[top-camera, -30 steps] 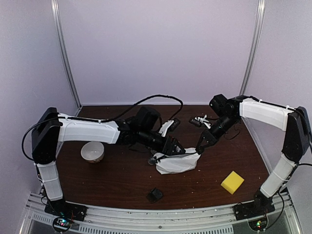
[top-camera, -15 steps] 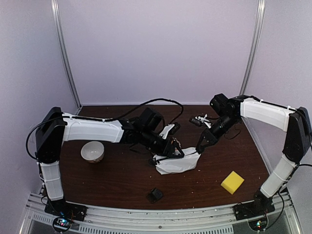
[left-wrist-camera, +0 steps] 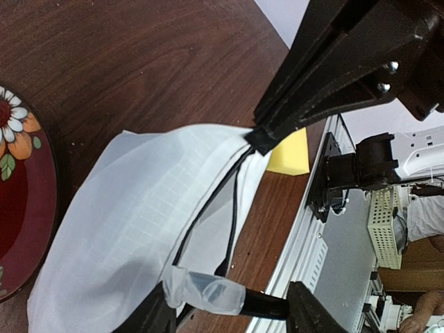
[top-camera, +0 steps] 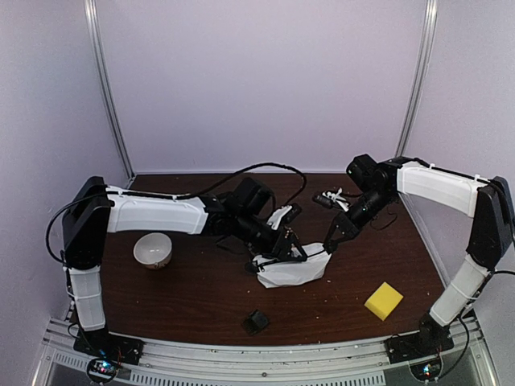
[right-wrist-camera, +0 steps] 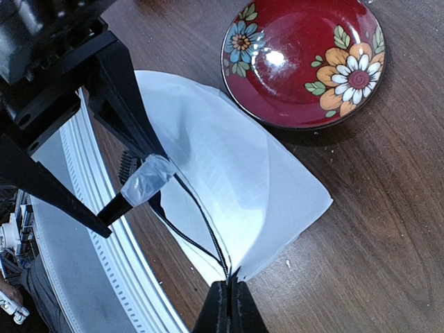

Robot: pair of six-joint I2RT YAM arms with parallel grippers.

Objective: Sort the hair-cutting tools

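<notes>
Soft, even light fills the slightly grainy top view. Glare marks the red plate (right-wrist-camera: 303, 62) at 9 o'clock. The right gripper (left-wrist-camera: 253, 139) is a dark silhouette beside the bright white bag (left-wrist-camera: 139, 208).

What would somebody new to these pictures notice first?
Both arms meet at mid-table over a white mesh pouch: the right tool pinches its edge, while a black item with a clear cap lies between the left tool's fingers at the mouth. A red floral plate sits right beside the pouch, and a yellow sponge brightens the near right.
</notes>
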